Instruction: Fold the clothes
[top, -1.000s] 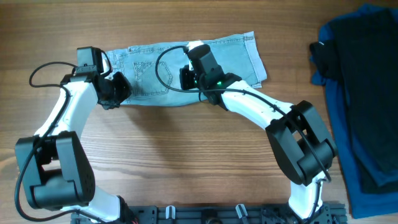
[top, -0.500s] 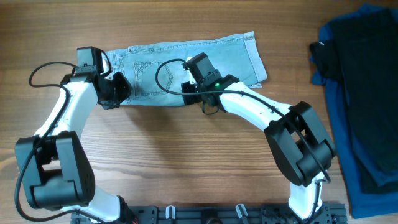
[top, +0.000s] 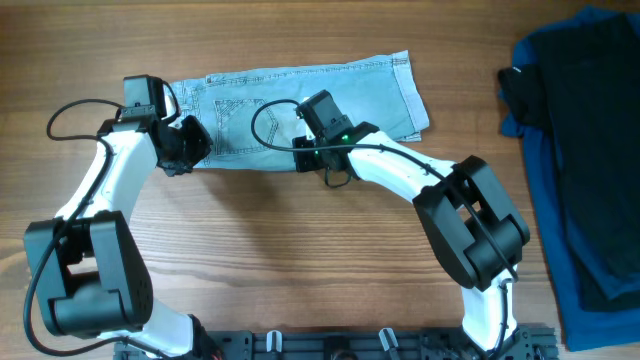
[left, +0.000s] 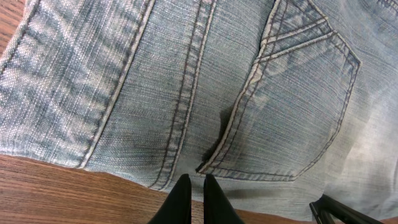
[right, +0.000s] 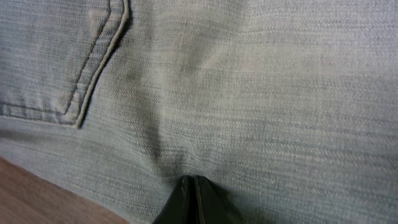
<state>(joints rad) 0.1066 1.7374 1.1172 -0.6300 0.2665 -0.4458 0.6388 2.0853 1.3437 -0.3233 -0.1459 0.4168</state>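
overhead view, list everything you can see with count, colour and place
denim shorts: 1, faded light blue, flat across the far middle of the table
dark blue garment: 1, dark blue, right edge of the table
black garment: 1, black, lying on top of the dark blue garment
table: 1, brown wood, under everything
left arm: 1, white and black, left side, jaws closed at the shorts' near edge by the pocket
right arm: 1, white and black, reaching from the right, jaws closed on the shorts' near edge around the middle
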